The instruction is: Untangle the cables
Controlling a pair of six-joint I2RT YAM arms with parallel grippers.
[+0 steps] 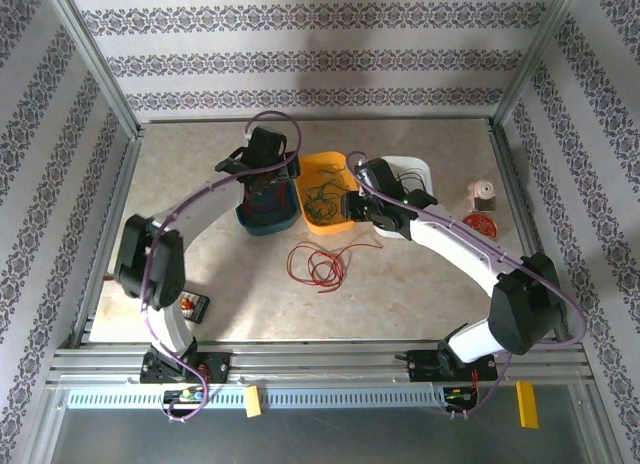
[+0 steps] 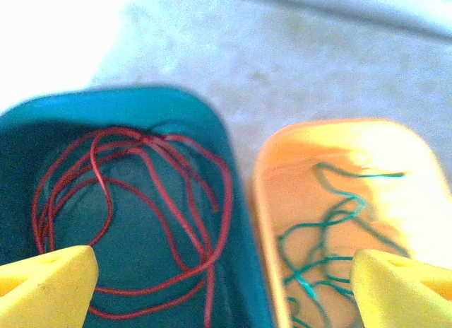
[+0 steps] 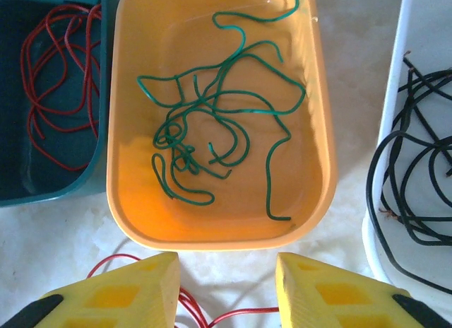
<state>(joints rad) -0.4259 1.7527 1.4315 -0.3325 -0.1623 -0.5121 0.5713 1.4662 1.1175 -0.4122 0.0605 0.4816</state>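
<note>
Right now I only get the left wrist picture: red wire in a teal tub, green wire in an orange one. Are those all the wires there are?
Observer: No. The right wrist view also shows black cables in a white tub, just right of the orange tub.
Operator: Is anything lying outside the tubs?
Observer: Yes. From above, a loose red cable lies looped on the table in front of the orange tub.
Operator: And where is the other pincer?
Observer: The right pincer hangs at the right edge of the orange tub, beside the white tub, with its jaws apart.
</note>
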